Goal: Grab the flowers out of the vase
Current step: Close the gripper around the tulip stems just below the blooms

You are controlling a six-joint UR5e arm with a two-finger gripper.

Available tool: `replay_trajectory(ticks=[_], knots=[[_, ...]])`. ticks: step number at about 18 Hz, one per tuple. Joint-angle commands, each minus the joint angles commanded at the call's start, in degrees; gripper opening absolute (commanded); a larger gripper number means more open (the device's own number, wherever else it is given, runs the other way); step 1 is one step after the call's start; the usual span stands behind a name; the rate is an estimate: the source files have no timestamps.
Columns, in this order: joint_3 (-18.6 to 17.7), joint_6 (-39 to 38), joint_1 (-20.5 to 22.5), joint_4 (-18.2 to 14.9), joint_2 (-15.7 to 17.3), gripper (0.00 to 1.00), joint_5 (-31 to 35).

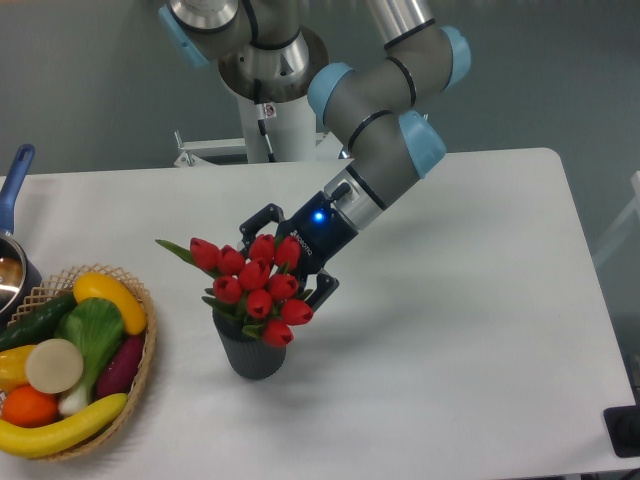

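The flowers [251, 283], a bunch of red tulip buds with green leaves, stand in the vase [250, 356], a small dark grey ribbed cup left of the table's middle. My gripper [289, 254] comes in from the right at the height of the buds and is open. One finger [256, 216] is behind the bunch and the other finger [325, 290] is in front at its right side, so the rightmost buds lie between the jaws. The stems are hidden inside the vase and behind the buds.
A wicker basket [141, 368] with bananas, an orange, a cucumber and other produce sits at the front left. A pot with a blue handle [14, 182] is at the left edge. The robot's base [270, 110] rises behind the table.
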Motion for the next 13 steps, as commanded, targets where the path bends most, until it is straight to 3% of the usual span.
replay_trajectory(ticks=[7, 9, 13], knots=[[-0.2, -0.1, -0.3, 0.8, -0.4, 0.99, -2.0], [-0.2, -0.4, -0.3, 0.8, -0.4, 0.76, -2.1], [-0.3, 0.0, 0.2, 0.9, -0.4, 0.67, -2.1]])
